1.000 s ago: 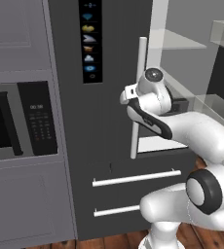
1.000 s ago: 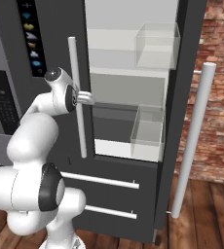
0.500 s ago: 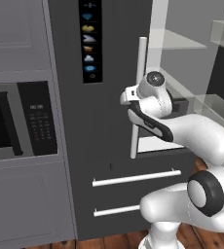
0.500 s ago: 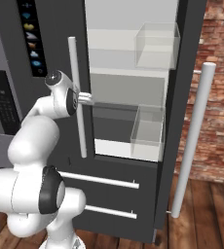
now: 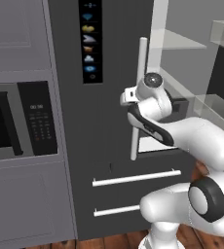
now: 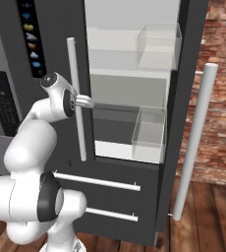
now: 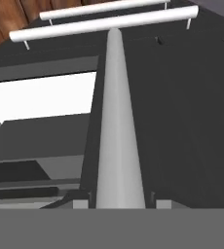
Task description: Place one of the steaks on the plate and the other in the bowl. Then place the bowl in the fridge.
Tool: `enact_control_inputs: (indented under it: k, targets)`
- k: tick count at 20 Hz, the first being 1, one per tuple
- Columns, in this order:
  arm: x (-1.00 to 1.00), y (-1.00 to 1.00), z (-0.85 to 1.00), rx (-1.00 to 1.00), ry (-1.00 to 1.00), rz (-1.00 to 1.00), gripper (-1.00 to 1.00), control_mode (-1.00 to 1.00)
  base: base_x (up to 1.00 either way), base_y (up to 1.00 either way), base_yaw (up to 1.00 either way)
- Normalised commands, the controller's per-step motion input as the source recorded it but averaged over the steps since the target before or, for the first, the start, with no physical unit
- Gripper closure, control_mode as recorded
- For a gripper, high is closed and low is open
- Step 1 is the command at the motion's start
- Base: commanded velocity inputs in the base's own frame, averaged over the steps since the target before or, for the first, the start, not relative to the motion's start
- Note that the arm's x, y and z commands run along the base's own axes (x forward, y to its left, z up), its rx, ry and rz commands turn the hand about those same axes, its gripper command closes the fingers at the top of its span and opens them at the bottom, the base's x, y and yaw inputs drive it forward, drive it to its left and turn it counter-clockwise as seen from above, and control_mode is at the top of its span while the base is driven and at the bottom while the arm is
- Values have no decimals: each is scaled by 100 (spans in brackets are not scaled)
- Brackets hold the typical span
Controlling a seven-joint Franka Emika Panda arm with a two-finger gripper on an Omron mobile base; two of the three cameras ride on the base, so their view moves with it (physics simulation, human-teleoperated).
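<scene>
Two doors front the fridge (image 5: 75, 146): the left one is slightly ajar and the right one (image 6: 191, 118) stands swung wide, baring a white interior with clear shelves (image 6: 120, 106) and clear bins (image 6: 156, 47). The gripper (image 6: 88, 102) sits right at the left door's long silver handle (image 6: 76, 103), about halfway up it. In the hand view that handle (image 7: 118, 126) runs as a smooth pale round bar straight up from between the two finger tips (image 7: 81, 199), one on each side of it and close against it; whether the pads actually press the bar cannot be told, since the tips are cut off at the bottom edge.

From the left base view the gripper (image 5: 129, 99) shows as a white block beside the handle (image 5: 137, 97), the arm's white links and dark joints curling up from below.

No readable writing shows anywhere. The fridge's left door carries a black vertical icon panel (image 5: 90, 41) with small coloured pictures, blue, yellow and white, too small to make out. The built-in black microwave (image 5: 21, 121) to the left has a keypad (image 5: 38, 129) of pale dots and an illegible display line.

The fridge skin is flat matte dark grey; two lower drawers bear slim silver horizontal bars (image 5: 136, 177). A red brick wall (image 6: 223, 88) and wooden plank floor (image 6: 208, 216) lie to the right.
</scene>
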Motion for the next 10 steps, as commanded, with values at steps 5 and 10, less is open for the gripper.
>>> enact_control_inputs:
  k: [5,10]
  targets:
    - [-71,8,0,-3,0,-27,100,-100,0,0,0]
    - [-95,35,0,-13,6,-29,100,-100,0,0,0]
